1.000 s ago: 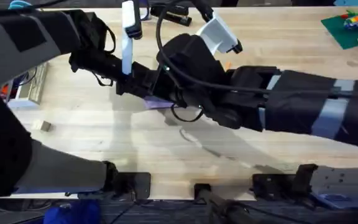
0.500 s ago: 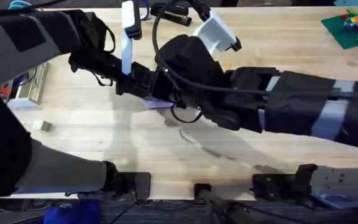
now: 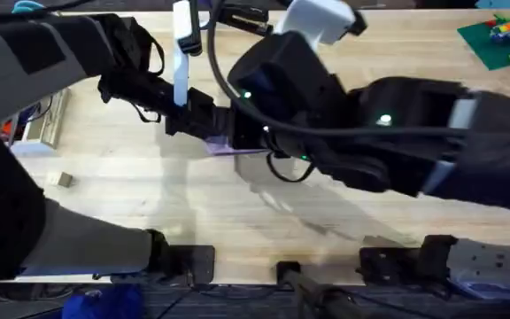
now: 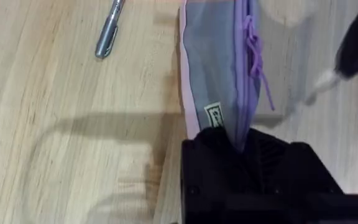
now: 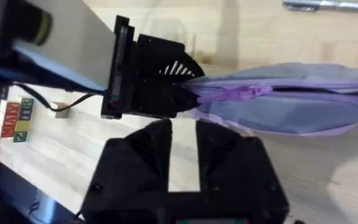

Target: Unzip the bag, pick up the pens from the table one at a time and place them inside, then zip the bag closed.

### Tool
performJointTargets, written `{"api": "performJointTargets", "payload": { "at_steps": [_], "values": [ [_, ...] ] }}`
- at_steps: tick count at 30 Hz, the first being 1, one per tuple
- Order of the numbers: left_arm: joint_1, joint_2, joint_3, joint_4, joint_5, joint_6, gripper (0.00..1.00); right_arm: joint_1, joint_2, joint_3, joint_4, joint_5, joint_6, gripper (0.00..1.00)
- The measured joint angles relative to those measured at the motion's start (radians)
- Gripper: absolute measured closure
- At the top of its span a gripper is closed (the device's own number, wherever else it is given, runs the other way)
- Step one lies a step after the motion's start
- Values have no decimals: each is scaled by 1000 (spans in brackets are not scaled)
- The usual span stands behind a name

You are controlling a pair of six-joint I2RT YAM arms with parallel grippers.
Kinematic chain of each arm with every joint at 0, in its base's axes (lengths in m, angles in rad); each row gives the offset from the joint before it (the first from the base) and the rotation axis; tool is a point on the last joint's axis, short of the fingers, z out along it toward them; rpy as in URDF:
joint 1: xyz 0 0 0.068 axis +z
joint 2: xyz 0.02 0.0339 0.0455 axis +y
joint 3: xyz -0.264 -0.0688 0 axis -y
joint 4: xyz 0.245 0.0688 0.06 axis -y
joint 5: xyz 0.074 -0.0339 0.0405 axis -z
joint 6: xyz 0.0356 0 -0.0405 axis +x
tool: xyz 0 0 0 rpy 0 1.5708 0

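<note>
The lavender bag (image 4: 213, 68) lies on the wooden table (image 4: 55, 124), its zipper and purple pull cord (image 4: 253, 50) running along its length. My left gripper (image 4: 238, 140) is shut on one end of the bag. In the right wrist view that same gripper (image 5: 166, 90) holds the bag (image 5: 291, 102) by its end, beside the pull cord (image 5: 235, 93). My right gripper (image 5: 183, 146) hangs above the table next to that held end, open, with nothing between its fingers. A silver pen (image 4: 107, 34) lies on the table beside the bag. Overhead, only a purple sliver of the bag (image 3: 237, 147) shows under the arms.
A green brick plate (image 3: 498, 35) lies at the far right and a black object (image 3: 246, 16) at the far edge. A small wooden block (image 3: 58, 180) sits at the left. Coloured letter blocks (image 5: 14, 118) are near the table's side. The front middle of the table is bare.
The right arm has risen toward the overhead camera and shifted right, now looming larger. The left arm has stayed put, still holding the bag's end.
</note>
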Motion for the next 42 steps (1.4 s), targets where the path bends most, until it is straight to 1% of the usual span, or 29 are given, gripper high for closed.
{"api": "performJointTargets", "payload": {
  "at_steps": [2,5,7,8,9,10,15,18,22,28,34,37,42],
  "values": [
    [0,0,0,0,0,0,959,0,-21,2,-14,19,-16,713],
    [0,0,0,0,0,0,959,-1,-40,7,-23,44,-32,405],
    [0,0,0,0,0,0,959,-2,-43,8,-24,54,-40,230],
    [0,0,0,0,0,0,959,-5,-42,8,-24,57,-45,125],
    [0,0,0,0,0,0,959,-7,-42,8,-26,60,-56,38],
    [0,0,0,0,0,0,959,-11,-42,8,-27,62,-63,14],
    [0,0,0,0,0,0,959,-26,-42,8,-27,70,-58,6],
    [0,0,0,0,0,0,959,-25,-42,8,-27,72,6,6],
    [0,0,0,0,1,0,959,-25,-42,8,-27,73,167,6],
    [0,0,0,0,1,0,959,-26,-42,8,-26,73,482,6],
    [0,0,0,0,2,0,958,-26,-42,8,-25,79,729,5],
    [0,0,0,0,2,0,958,-25,-42,8,-27,79,802,5],
    [0,0,0,0,2,0,958,-25,-42,8,-31,90,867,5]
  ]
}}
